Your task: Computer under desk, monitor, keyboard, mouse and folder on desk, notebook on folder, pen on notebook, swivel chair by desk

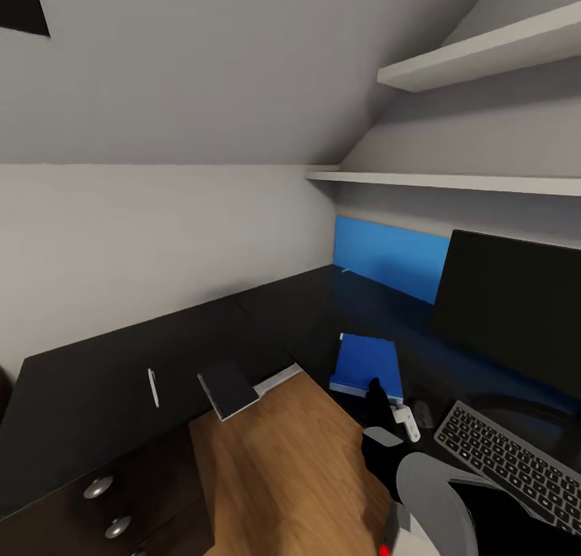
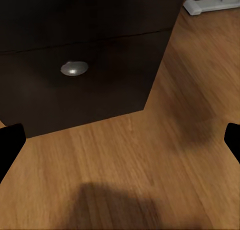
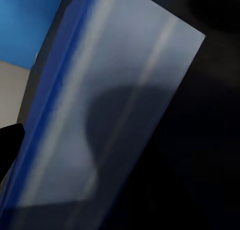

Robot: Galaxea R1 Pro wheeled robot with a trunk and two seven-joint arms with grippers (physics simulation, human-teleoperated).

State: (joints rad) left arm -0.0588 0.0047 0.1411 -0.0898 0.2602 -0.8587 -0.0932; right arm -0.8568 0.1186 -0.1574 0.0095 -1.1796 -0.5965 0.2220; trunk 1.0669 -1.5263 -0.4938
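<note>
The glossy black desk (image 1: 89, 378) runs along the wall and turns at the corner. On its right wing the blue folder (image 1: 367, 362) lies flat, left of the monitor (image 1: 516, 298) and the keyboard (image 1: 504, 459). My right gripper (image 1: 379, 403) hovers open over the folder's near edge; in the right wrist view the folder (image 3: 115, 105) sits close beneath it, with one fingertip (image 3: 10, 145) showing. The dark notebook (image 1: 228, 388) rests at the front edge of the desk's left wing, with the pale pen (image 1: 152, 386) to its left. My left gripper (image 2: 120, 140) is open, low over the wooden floor.
The black drawer unit (image 2: 80, 90) with round silver knobs (image 1: 99, 486) stands under the desk's left wing, close to the left gripper. Wooden floor (image 1: 282, 467) fills the nook. A blue wall panel (image 1: 391, 257) backs the desk, with white shelves (image 1: 452, 181) above.
</note>
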